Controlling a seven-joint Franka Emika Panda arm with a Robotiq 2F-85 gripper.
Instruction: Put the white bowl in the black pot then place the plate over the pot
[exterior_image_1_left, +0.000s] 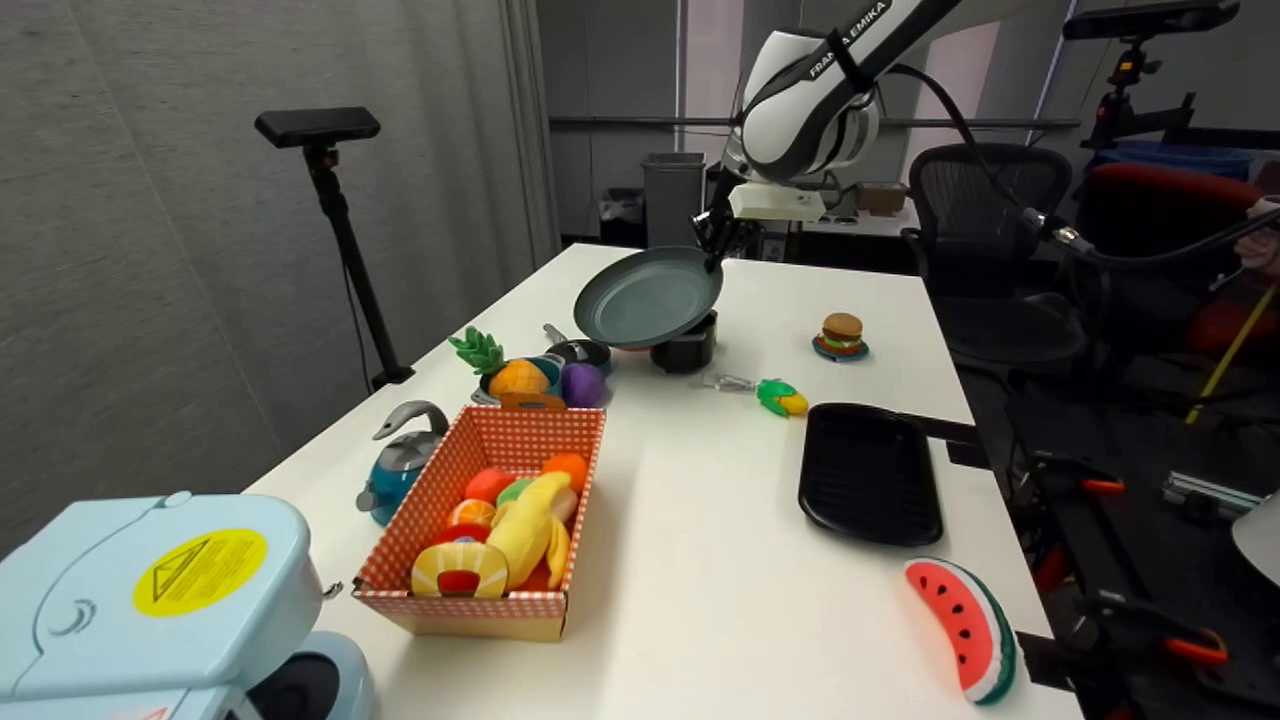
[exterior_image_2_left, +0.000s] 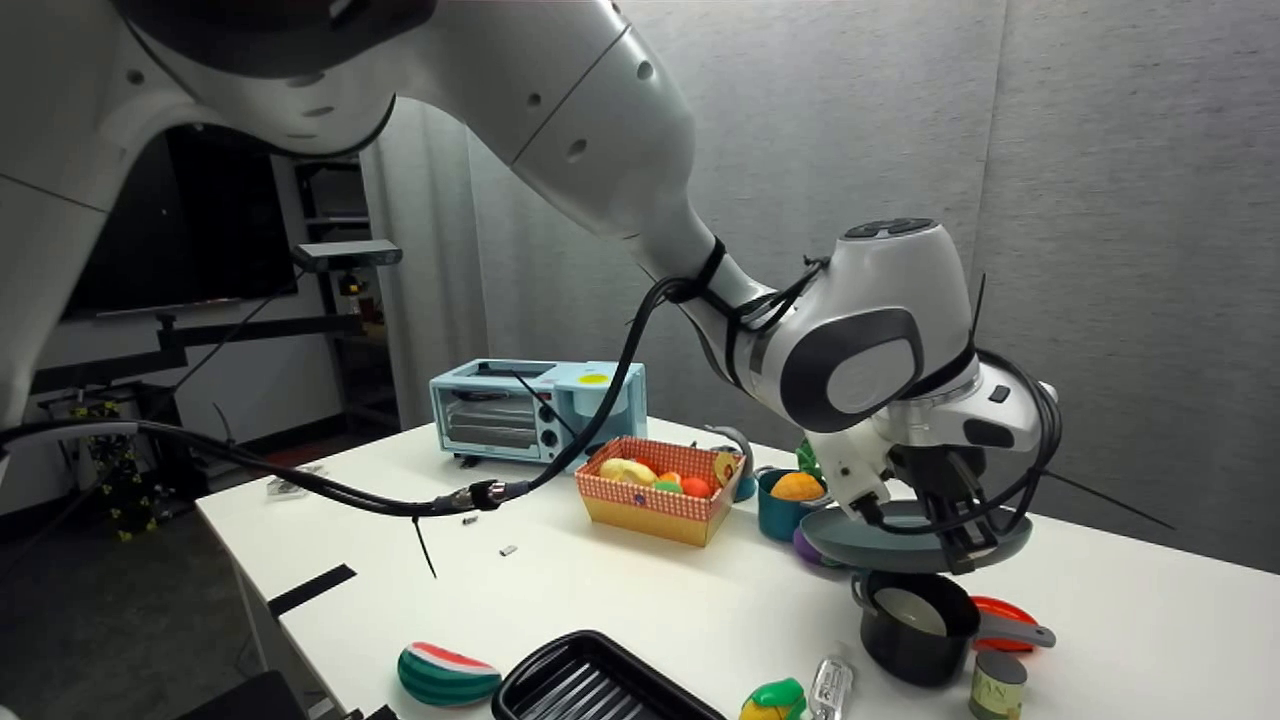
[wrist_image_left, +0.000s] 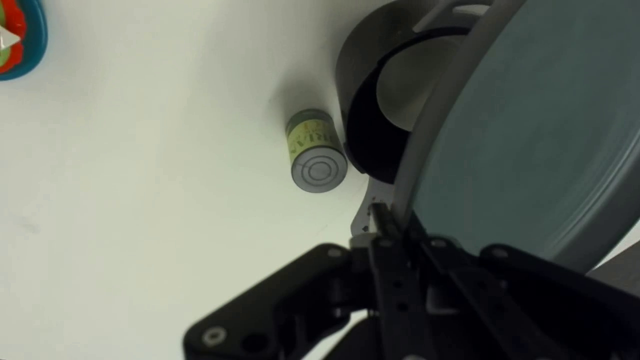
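My gripper is shut on the rim of the dark grey-green plate and holds it raised and tilted. The fingers pinching the rim also show in the wrist view. The black pot stands upright on the table, with its grey handle pointing to the right in an exterior view. The white bowl is inside the pot; it also shows in the wrist view, partly covered by the plate. The plate hangs above and beside the pot, covering part of its opening in the wrist view.
A small can stands close beside the pot. A red round item lies behind the handle. A clear bottle, a toy corn and a black tray are nearby. A teal pot and a fruit basket stand farther along.
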